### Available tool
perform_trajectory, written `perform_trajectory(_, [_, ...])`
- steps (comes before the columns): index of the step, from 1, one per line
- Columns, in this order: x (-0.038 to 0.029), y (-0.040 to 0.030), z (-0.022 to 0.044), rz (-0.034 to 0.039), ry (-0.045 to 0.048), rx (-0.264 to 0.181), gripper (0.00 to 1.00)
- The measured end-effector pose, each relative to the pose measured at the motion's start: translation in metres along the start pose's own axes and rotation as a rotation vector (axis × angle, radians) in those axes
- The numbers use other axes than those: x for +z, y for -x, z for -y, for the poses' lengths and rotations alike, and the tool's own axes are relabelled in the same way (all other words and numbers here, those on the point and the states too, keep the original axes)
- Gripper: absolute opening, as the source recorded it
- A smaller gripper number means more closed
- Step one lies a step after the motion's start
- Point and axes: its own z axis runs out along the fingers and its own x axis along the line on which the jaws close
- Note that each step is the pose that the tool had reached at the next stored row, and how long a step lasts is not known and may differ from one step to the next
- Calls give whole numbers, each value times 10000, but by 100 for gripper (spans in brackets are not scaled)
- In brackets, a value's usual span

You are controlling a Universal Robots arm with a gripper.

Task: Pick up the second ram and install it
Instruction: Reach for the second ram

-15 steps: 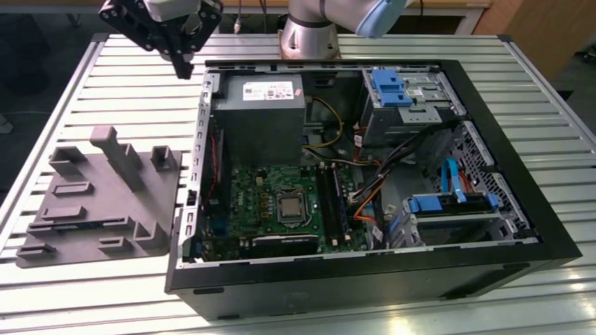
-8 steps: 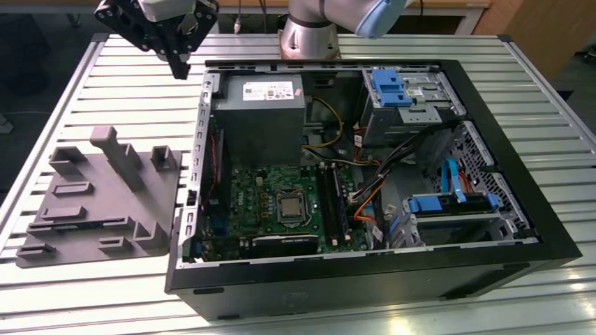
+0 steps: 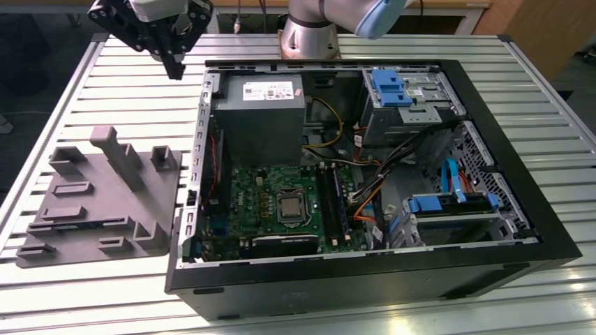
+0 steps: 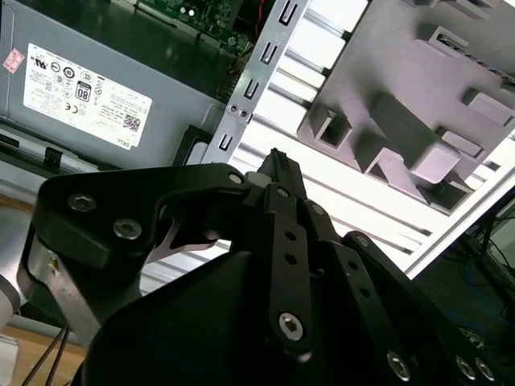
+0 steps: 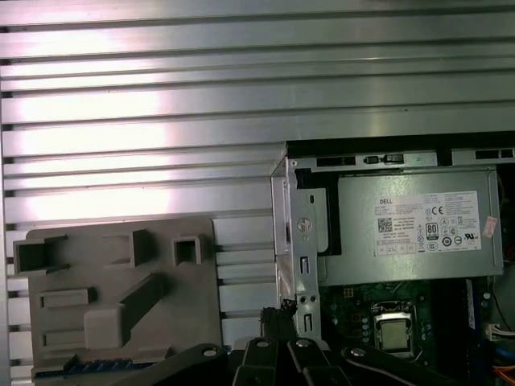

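— Exterior view first. Gripper (image 3: 175,70)?
— Hangs high over the slatted table (image 3: 112,91), near its far edge, just off the far corner of the computer case (image 3: 373,286) on the exterior view's left. Fingertips pressed together, nothing between them.
— And the second ram (image 3: 82,224)?
— Seems to lie as a thin dark strip in a slot of the grey holder tray (image 3: 139,209), toward the table's edge on the exterior view's left. Well apart from the gripper. Too thin to tell more.
— Inside the case?
— Power supply (image 3: 256,112) at the far end, motherboard (image 3: 251,195) with its processor (image 3: 292,207) nearer.
— Second wrist view?
— Shows black finger links meeting at the gripper (image 4: 278,159) tip, clamped on nothing, over bright table (image 4: 338,185) slats between holder tray (image 4: 378,48) and power supply (image 4: 121,64).
— First wrist view?
— Puts the gripper (image 5: 279,310) tip just beside the case's metal corner post. Holder tray (image 5: 193,322) on the table (image 5: 161,96). A bluish strip along one tray edge, probably the second ram (image 5: 105,367). Power supply (image 5: 362,265) and processor (image 5: 393,334) within the case.
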Motion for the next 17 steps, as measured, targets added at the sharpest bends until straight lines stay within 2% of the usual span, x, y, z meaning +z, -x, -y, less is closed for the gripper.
perform_trajectory(17, [-4,-122,15,0,0,-5,11])
